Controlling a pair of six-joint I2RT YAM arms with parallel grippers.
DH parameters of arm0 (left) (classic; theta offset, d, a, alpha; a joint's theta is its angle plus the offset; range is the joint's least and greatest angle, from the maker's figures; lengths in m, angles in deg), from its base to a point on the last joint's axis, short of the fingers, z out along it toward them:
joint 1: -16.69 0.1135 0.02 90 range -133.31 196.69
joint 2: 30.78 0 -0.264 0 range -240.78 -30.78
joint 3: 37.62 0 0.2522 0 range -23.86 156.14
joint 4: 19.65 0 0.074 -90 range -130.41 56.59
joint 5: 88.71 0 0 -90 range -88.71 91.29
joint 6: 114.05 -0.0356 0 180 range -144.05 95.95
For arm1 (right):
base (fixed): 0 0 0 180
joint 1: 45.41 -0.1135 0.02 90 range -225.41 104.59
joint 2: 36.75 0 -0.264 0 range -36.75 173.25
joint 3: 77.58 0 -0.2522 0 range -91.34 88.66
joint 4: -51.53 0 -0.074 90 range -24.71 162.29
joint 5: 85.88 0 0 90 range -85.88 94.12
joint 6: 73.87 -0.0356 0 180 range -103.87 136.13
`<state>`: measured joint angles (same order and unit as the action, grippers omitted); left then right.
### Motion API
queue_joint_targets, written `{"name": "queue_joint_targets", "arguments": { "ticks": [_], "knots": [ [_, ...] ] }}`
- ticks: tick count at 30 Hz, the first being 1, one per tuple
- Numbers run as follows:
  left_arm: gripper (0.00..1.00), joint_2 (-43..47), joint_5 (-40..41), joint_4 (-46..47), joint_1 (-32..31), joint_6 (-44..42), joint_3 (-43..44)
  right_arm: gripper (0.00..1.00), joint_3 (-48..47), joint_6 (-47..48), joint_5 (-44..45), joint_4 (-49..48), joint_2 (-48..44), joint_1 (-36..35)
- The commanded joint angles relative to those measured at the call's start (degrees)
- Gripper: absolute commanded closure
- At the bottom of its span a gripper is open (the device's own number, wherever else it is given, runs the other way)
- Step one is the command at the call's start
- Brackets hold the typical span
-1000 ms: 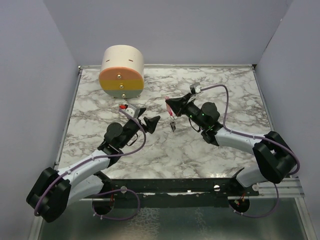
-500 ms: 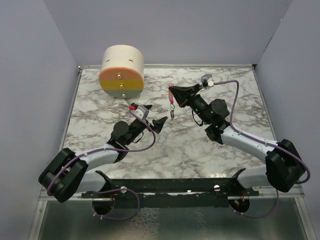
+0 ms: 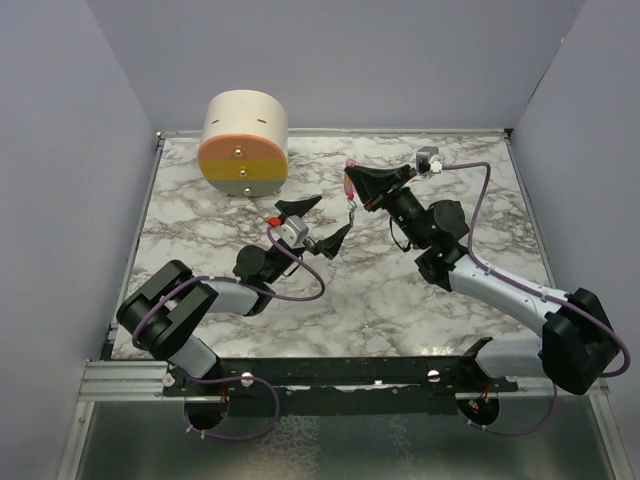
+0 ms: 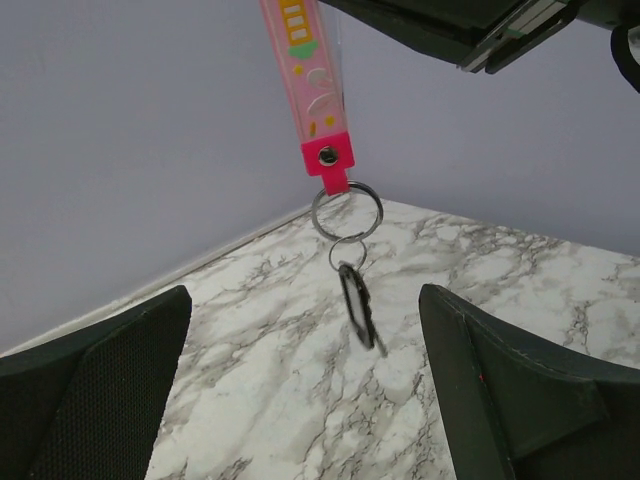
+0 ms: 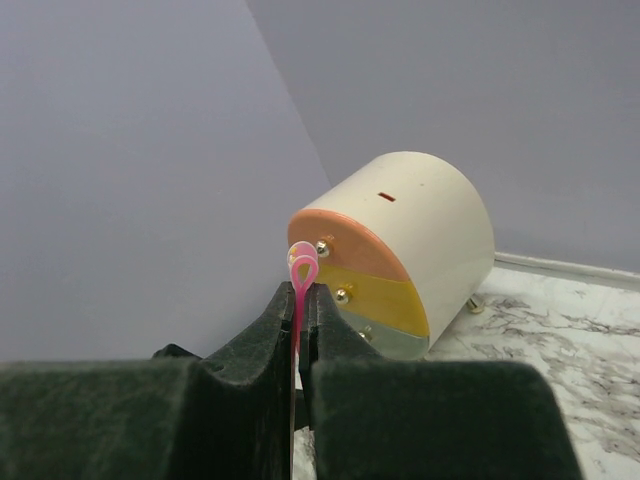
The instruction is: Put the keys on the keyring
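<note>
My right gripper [image 3: 352, 183] is shut on the keyring's slim pink strap held up above the marble table. In the right wrist view the strap's looped end [image 5: 303, 262] pokes up between the closed fingers [image 5: 265, 340]. From the strap [image 4: 305, 80] hang a metal ring [image 4: 346, 211], a smaller ring, and a small dark clip, open in the middle, all linked. My left gripper [image 3: 320, 222] is open and empty, its wide jaws [image 4: 305, 325] facing the clip [image 3: 352, 212] from just short of it.
A cream drum [image 3: 244, 140] with an orange, yellow and pale green front and brass knobs stands at the back left, also seen in the right wrist view [image 5: 400, 250]. Grey walls [image 3: 80, 150] enclose the marble table [image 3: 400, 300] on three sides.
The right gripper has lifted the pink strap and carried it back and slightly right. The left arm has swung forward toward it, and its jaws have opened wider.
</note>
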<state>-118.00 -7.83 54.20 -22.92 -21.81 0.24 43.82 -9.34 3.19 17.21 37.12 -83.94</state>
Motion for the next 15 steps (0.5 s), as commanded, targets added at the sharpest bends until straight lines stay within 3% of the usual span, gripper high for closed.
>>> {"name": "queue_joint_targets", "arguments": {
  "ticks": [1,10,15],
  "knots": [
    [0.01,-3.92,-2.82,9.42,-1.18,-0.75,3.64,0.99,-1.27,-0.8,1.4,-1.41,-1.69,-0.06],
    [0.01,-9.59,0.24,12.69,-2.75,-0.33,6.66,0.99,-0.51,-2.06,0.84,-1.61,-3.15,-0.06],
    [0.1,-11.68,0.58,13.19,-2.79,0.11,8.2,0.99,-0.08,-2.39,0.86,-1.45,-4.2,-0.06]
  ]
}}
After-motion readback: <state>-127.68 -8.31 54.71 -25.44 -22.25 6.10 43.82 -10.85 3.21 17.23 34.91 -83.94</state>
